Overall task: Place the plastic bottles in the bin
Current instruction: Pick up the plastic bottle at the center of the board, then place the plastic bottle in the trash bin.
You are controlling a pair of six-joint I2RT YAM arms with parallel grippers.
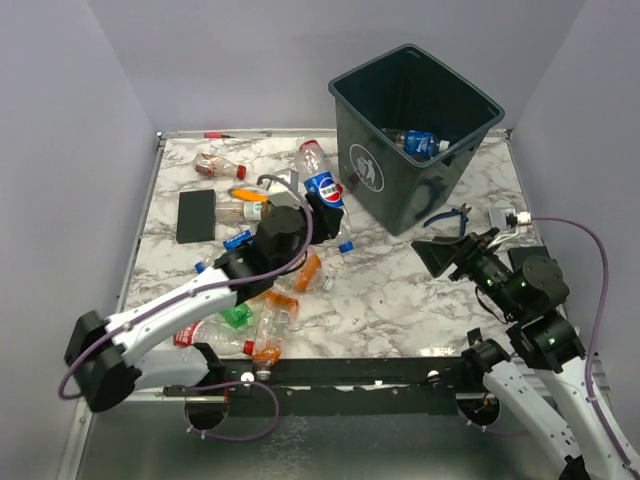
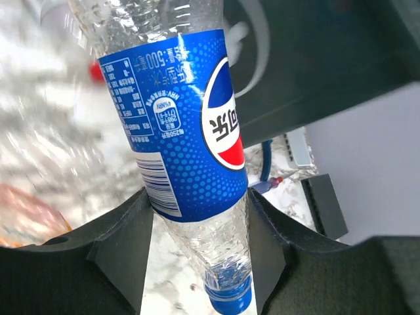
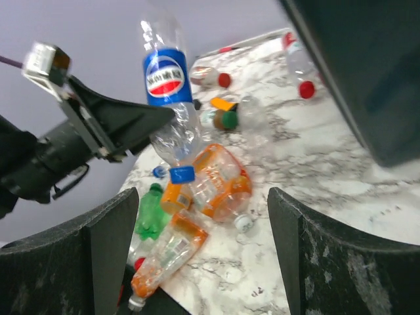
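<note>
My left gripper point(image 1: 318, 212) is shut on a clear plastic bottle with a blue label point(image 1: 322, 182), held off the table with its blue cap pointing down. In the left wrist view both pads point(image 2: 121, 243) press the bottle point(image 2: 184, 131) just below the label. The dark green-grey bin point(image 1: 385, 170) stands at the back right, close beside the held bottle, with one blue-labelled bottle point(image 1: 420, 143) inside. My right gripper point(image 1: 440, 255) hangs open and empty in front of the bin. Orange bottles point(image 3: 220, 180) and a green one point(image 3: 151, 210) lie on the marble ahead of it.
Several more bottles lie near the front left point(image 1: 270, 325) and at the back left point(image 1: 215, 165). A flat black pad point(image 1: 196, 215) lies on the left. Blue-handled pliers point(image 1: 450, 218) lie on the marble right of the bin. White walls enclose the table.
</note>
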